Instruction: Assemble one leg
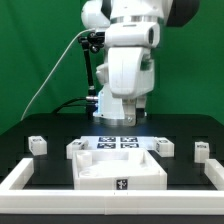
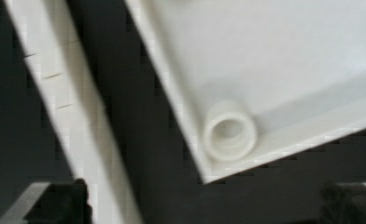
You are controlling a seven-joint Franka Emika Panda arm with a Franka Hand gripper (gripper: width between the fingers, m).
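Gripper [image 2: 201, 203], we are seeing, is gaping wide and empty over the tabletop [image 2: 286, 60] corner; a leg [image 1: 37, 144] is sitting apart.

The arm [image 1: 128, 60] stands at the centre of the exterior view, upper links folded at the top and the white wrist housing [image 1: 124, 72] pointing straight down. The gripper [image 1: 122, 117] hangs directly below the wrist, low and plainly lit in that view. In the wrist view its two dark fingers [image 2: 52, 205] show at opposite edges, spread wide apart, with nothing clamped between them.
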